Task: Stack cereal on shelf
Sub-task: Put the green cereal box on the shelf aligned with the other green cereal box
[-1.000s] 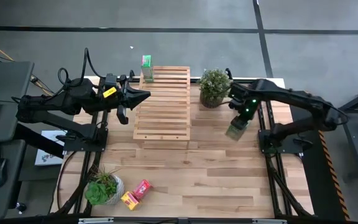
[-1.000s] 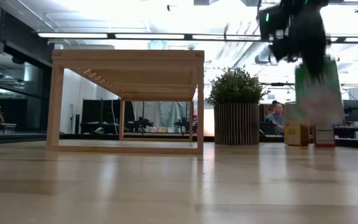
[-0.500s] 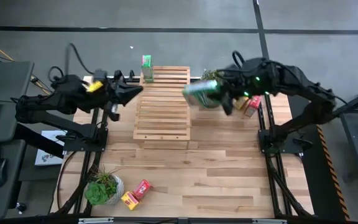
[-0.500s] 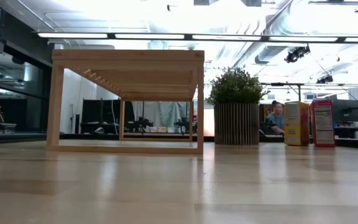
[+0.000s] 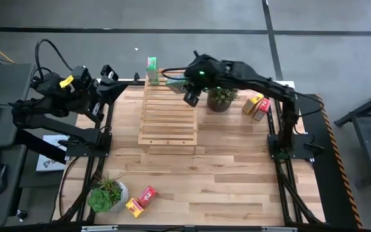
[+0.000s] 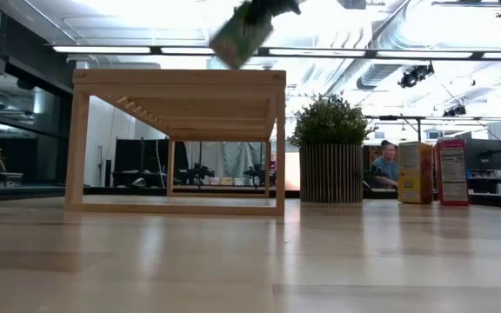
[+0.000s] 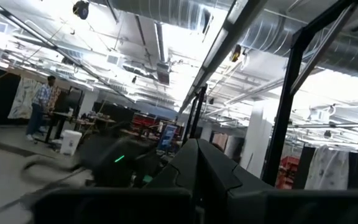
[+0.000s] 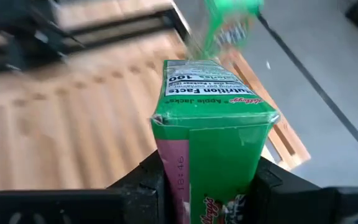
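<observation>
My right gripper hangs over the far part of the light-wood slatted shelf, shut on a green cereal box. In the low view that box is tilted, a little above the shelf's top. A second green box stands upright at the shelf's far left corner. My left gripper is shut and holds nothing, drawn back by the table's far left corner and tipped upward. My right gripper pinches the green box between its two fingers, one on each of two opposite sides near the box's nearer end. The fingers slant down from the table's right. The box juts out past them, tilted and lifted clear above the shelf.
A potted plant stands just right of the shelf. A yellow box and a red box stand farther right. At the near left are another plant, a yellow box and a red box.
My right gripper has carried the green box from the table's right side, up past the plant and toward the left, until it is over the shelf's far part. The wrist has rolled and the box has tipped. My left gripper has drawn back toward the left edge, rising and tipping upward.
</observation>
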